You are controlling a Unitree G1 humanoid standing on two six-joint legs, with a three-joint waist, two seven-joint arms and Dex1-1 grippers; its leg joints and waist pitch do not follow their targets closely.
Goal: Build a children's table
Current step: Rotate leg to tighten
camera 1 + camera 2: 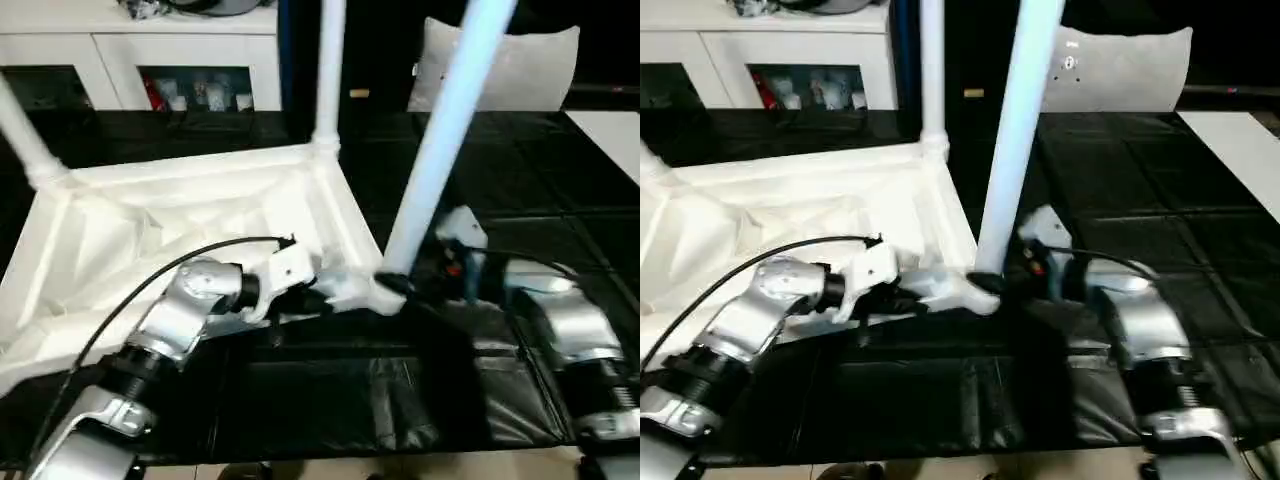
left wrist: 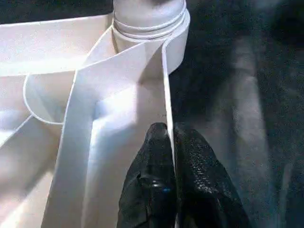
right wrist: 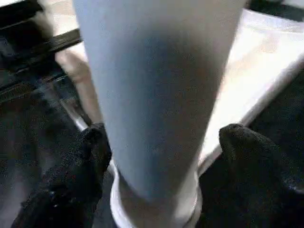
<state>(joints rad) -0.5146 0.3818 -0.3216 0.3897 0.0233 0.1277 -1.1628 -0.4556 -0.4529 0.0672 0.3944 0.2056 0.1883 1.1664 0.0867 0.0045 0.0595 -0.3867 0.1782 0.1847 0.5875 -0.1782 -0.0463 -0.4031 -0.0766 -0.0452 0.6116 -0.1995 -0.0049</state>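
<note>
Between my right hand's [image 3: 161, 156] spread fingers stands a table leg [image 3: 156, 95], untouched; my left hand [image 2: 171, 142] pinches the tabletop's rim [image 2: 165, 85] just below that corner socket [image 2: 149, 23].

One upturned white table top [image 1: 180, 215], three legs standing in its sockets: near [image 1: 440, 150], far [image 1: 328, 70], left [image 1: 25, 135]. One grey pillow [image 1: 520, 65], one white cabinet [image 1: 150, 45].

A white cabinet [image 1: 120, 45] is seen at the upper left of the frame, with small items [image 1: 200, 92] kept on its open shelf. A grey pillow [image 1: 520, 65] is propped at the upper right. The work surface is covered by black sheeting [image 1: 330, 400].
</note>
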